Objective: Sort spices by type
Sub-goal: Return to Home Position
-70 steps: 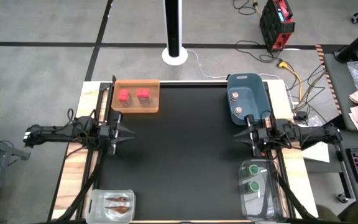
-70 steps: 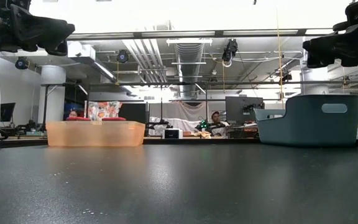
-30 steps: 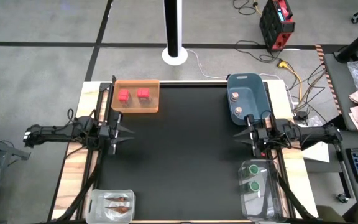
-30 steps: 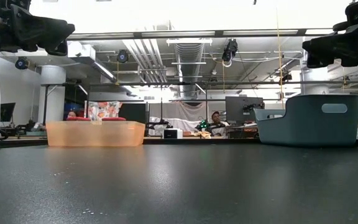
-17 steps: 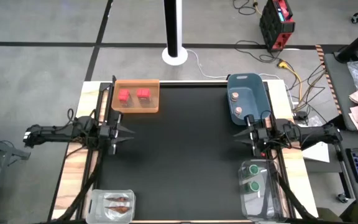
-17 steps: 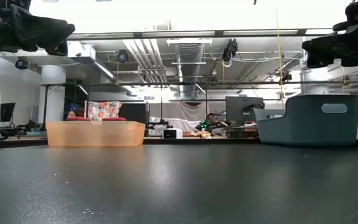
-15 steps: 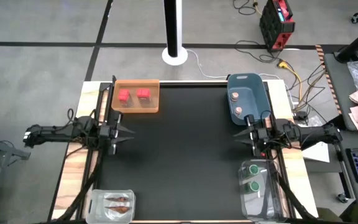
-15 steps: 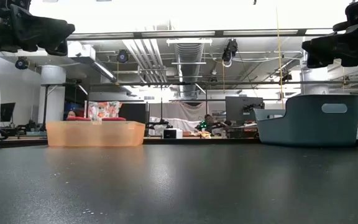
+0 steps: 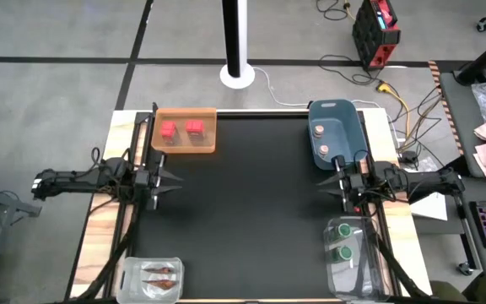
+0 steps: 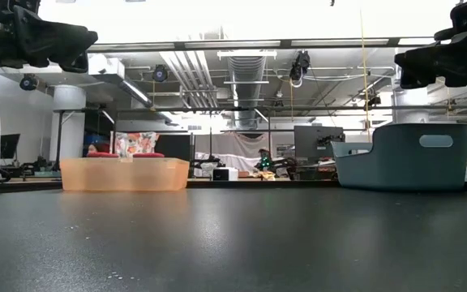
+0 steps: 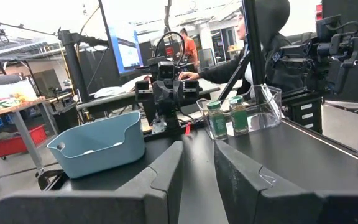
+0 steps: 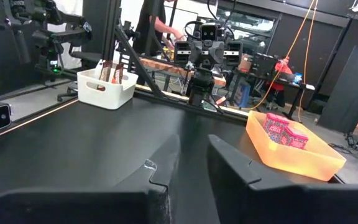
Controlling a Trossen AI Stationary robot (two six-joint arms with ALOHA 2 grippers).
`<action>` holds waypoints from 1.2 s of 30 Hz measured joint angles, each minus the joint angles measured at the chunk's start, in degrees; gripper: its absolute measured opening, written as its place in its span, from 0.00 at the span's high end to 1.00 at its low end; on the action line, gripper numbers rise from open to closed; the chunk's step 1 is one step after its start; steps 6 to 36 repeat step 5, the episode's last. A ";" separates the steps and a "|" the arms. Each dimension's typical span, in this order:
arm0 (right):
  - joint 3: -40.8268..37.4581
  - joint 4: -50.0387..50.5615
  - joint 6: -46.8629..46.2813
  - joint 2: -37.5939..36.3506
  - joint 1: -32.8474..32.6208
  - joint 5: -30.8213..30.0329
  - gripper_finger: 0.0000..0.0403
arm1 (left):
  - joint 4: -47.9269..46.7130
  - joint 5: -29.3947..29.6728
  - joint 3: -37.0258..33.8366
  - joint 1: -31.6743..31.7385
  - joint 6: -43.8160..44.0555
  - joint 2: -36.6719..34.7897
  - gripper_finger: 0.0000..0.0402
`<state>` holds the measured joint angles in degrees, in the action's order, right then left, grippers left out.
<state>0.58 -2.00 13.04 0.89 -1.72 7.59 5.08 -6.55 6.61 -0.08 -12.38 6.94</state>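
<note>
2 red boxes (image 9: 169, 129) lie in the orange tray (image 9: 184, 149), 2 tan-capped jars (image 9: 317, 130) in the blue tub (image 9: 350, 127), 2 green-capped jars (image 9: 342, 229) in the clear container (image 9: 348, 274), 2 packets (image 9: 160, 271) in the white bin (image 9: 127, 272). The left gripper (image 9: 174, 180) and right gripper (image 9: 326, 187) hover at opposite table sides, fingers slightly parted, empty.

Red boxes (image 9: 169, 129), tan-capped jars (image 9: 318, 132), green-capped jars (image 9: 342, 229), brown packets (image 9: 160, 271) sit paired.
</note>
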 joint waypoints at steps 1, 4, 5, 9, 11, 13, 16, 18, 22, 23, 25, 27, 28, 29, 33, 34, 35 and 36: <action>0.00 0.00 0.00 0.00 0.00 -0.01 0.83 | -0.01 0.00 0.00 0.00 0.00 0.00 0.81; 0.00 0.00 0.00 0.00 0.00 -0.01 0.84 | -0.02 0.00 0.00 0.00 0.00 0.00 0.81; 0.00 0.00 0.00 0.00 0.00 -0.01 0.85 | -0.02 0.00 0.00 0.00 0.01 0.00 0.81; 0.00 0.00 0.00 0.00 0.00 -0.01 0.85 | -0.02 0.00 0.00 0.00 0.01 0.00 0.81; 0.00 0.00 0.00 0.00 0.00 -0.01 0.85 | -0.02 0.00 0.00 0.00 0.01 0.00 0.81; 0.00 0.00 0.00 0.00 0.00 -0.01 0.85 | -0.02 0.00 0.00 0.00 0.01 0.00 0.81; 0.00 0.00 0.00 0.00 0.00 -0.01 0.85 | -0.02 0.00 0.00 0.00 0.01 0.00 0.81; 0.00 0.00 0.00 0.00 0.00 -0.01 0.85 | -0.02 0.00 0.00 0.00 0.01 0.00 0.81; 0.00 0.00 0.00 0.00 0.00 -0.01 0.85 | -0.02 0.00 0.00 0.00 0.01 0.00 0.81; 0.00 0.00 0.00 0.00 0.00 -0.01 0.85 | -0.02 0.00 0.00 0.00 0.01 0.00 0.81; 0.00 0.00 0.00 0.00 0.00 -0.01 0.85 | -0.02 0.00 0.00 0.00 0.01 0.00 0.81; 0.00 0.00 0.00 0.00 0.00 -0.01 0.85 | -0.02 0.00 0.00 0.00 0.01 0.00 0.81; 0.00 0.00 0.00 0.00 0.00 -0.01 0.85 | -0.02 0.00 0.00 0.00 0.01 0.00 0.81; 0.00 0.00 0.00 0.00 0.00 -0.01 0.85 | -0.02 0.00 0.00 0.00 0.01 0.00 0.81; 0.00 0.00 0.00 0.00 0.00 -0.01 0.85 | -0.02 0.00 0.00 0.00 0.01 0.00 0.81; 0.00 0.00 0.00 0.00 0.00 -0.01 0.85 | -0.02 0.00 0.00 0.00 0.01 0.00 0.81; 0.00 0.00 0.00 0.00 0.00 -0.01 0.85 | -0.02 0.00 0.00 0.00 0.01 0.00 0.81; 0.00 0.00 0.00 0.00 0.00 -0.01 0.85 | -0.02 0.00 0.00 0.00 0.01 0.00 0.81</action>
